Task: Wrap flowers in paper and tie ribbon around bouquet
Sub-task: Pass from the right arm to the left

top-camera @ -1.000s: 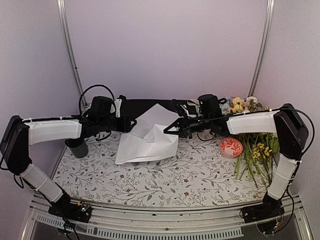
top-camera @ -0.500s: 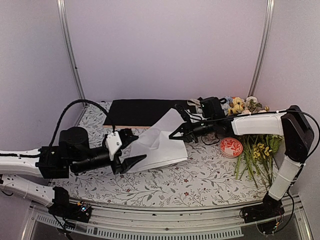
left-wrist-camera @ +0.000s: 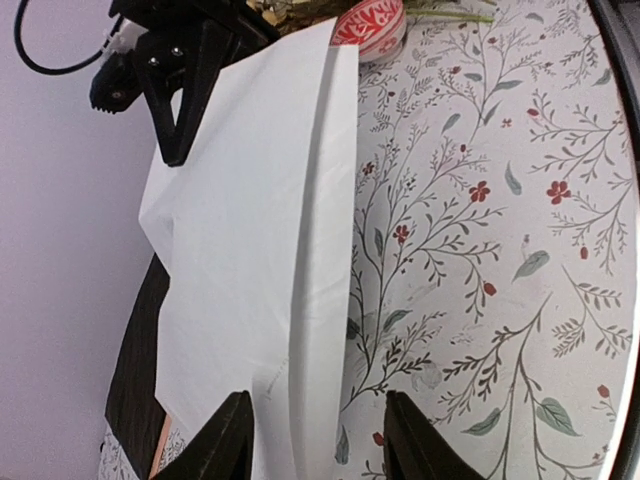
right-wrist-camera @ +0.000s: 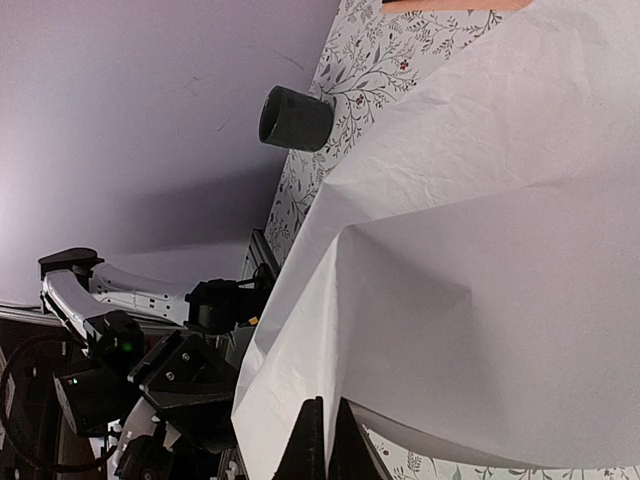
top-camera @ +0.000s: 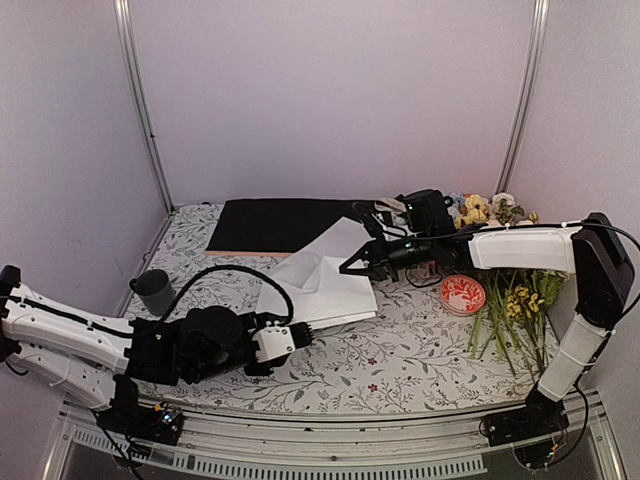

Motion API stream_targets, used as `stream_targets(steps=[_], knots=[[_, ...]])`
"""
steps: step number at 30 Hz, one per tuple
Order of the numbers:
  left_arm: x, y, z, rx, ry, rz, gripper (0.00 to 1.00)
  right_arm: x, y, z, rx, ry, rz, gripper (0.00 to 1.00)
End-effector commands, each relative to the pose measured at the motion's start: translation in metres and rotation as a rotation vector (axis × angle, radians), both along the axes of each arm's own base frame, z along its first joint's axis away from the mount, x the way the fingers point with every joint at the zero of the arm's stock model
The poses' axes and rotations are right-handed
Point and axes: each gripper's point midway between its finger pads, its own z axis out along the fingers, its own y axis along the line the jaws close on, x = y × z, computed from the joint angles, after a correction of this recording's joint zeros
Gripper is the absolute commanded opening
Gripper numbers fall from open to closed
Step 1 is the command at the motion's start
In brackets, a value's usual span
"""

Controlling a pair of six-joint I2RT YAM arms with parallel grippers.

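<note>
The white paper (top-camera: 325, 280) lies folded over itself mid-table. My right gripper (top-camera: 348, 266) is shut on its right edge and lifts that edge; in the right wrist view the closed fingertips (right-wrist-camera: 325, 440) pinch the sheet (right-wrist-camera: 480, 250). My left gripper (top-camera: 303, 335) is held well above the table at the paper's near-left edge. In the left wrist view it (left-wrist-camera: 320, 450) is open, its fingers (left-wrist-camera: 225, 445) astride the edge of the sheet (left-wrist-camera: 250, 220). The flowers (top-camera: 478, 210) lie at the back right behind the right arm. I cannot pick out the ribbon, and no wrapped bouquet is in view.
A black sheet (top-camera: 280, 222) lies at the back over a peach sheet (top-camera: 240, 254). A dark cup (top-camera: 153, 290) stands at the left. A red-and-white disc (top-camera: 462, 294) and yellow sprigs with green stems (top-camera: 515, 315) lie at the right.
My left arm has swung from the back left down to the front and now hovers well above the table at the paper's near edge. The paper has shifted right and flattened. My right gripper keeps its hold.
</note>
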Motion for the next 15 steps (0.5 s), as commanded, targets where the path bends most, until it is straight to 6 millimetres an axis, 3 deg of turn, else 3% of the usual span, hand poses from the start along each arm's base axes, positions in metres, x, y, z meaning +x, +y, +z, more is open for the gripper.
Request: stream_targets(steps=[1,10,15], knots=[[0.005,-0.004,0.022,-0.086,-0.023,0.002,0.46,-0.002,-0.002,0.009,0.012,-0.028,0.009,0.00],[0.043,0.006,0.021,-0.086,-0.077,0.136,0.41,-0.002,0.000,0.011,0.021,-0.025,0.016,0.00],[0.049,0.001,0.012,-0.062,-0.060,0.134,0.41,-0.002,-0.002,0.009,0.018,-0.022,0.012,0.00]])
